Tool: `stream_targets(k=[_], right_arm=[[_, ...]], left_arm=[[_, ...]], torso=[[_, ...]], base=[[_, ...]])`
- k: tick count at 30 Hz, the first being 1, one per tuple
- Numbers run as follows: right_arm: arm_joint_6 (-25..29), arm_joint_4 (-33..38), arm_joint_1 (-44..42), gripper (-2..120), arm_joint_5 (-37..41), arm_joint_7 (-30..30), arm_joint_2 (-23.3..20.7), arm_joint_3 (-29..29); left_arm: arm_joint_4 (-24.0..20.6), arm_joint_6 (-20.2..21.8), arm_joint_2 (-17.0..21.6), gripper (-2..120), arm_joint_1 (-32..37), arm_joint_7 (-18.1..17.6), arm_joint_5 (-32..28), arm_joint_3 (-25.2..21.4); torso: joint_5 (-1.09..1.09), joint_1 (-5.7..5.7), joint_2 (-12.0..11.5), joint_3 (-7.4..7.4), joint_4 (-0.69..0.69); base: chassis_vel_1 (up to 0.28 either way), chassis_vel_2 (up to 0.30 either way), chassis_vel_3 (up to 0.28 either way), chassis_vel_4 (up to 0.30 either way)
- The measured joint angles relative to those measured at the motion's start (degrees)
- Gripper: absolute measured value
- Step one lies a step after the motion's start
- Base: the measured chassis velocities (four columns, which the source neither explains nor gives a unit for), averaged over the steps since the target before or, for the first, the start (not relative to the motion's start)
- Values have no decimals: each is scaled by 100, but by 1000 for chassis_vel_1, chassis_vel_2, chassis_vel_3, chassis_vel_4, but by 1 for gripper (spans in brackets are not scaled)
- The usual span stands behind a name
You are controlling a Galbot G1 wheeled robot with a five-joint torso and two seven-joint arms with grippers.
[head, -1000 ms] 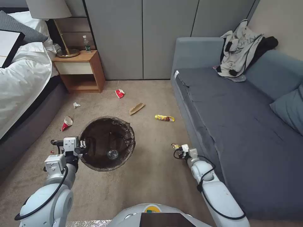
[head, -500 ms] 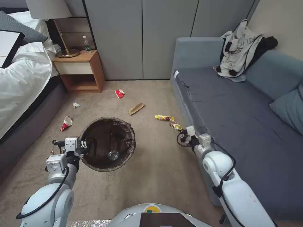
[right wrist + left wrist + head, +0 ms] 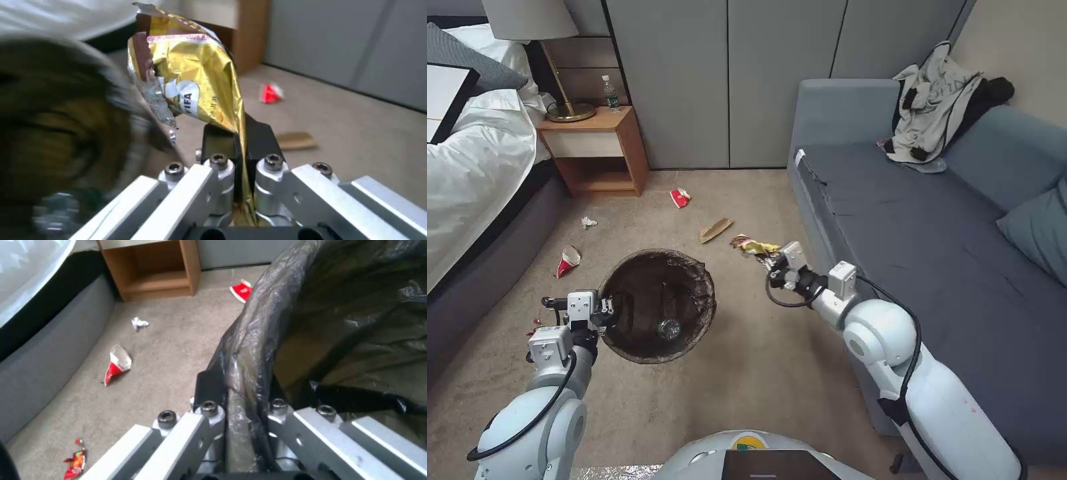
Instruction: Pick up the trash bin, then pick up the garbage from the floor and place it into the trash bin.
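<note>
Yellow wrapper (image 3: 200, 83) pinched in right tool (image 3: 240, 150); left tool (image 3: 242, 406) clamps bin rim (image 3: 249, 340).

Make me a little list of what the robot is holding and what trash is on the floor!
left gripper: shut on the rim of the trash bin
right gripper: shut on a yellow wrapper, beside the bin
inside the bin: a bottle
on the floor: two red-and-white cups, a brown paper scrap, a white tissue, a small red wrapper

A bedroom: bed (image 3: 474, 167), nightstand (image 3: 597, 150) with lamp (image 3: 534, 27), sofa (image 3: 934, 220), carpet.
</note>
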Motion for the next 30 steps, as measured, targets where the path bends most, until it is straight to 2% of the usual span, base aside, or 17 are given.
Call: stream_targets(k=[3, 10, 24, 30], right_arm=[[-95, 123, 405, 0, 307, 10, -240, -507], [-153, 99, 953, 0, 483, 22, -393, -1234], [-296, -125, 1813, 0, 543, 158, -184, -2559], [-316, -333, 2089, 0, 540, 235, -12, -2887]], left_arm=[[17, 0, 1, 4, -3, 0, 29, 0], [40, -5, -22, 4, -24, 0, 88, 40], [63, -12, -48, 4, -52, -1, 159, 81], [63, -12, -49, 4, -59, -1, 160, 92]], torso=[[-1, 0, 0, 0, 1], [0, 0, 0, 0, -1], [-1, 0, 0, 0, 0], [0, 0, 0, 0, 0]], base=[[0, 0, 0, 0], [0, 0, 0, 0], [0, 0, 0, 0], [0, 0, 0, 0]])
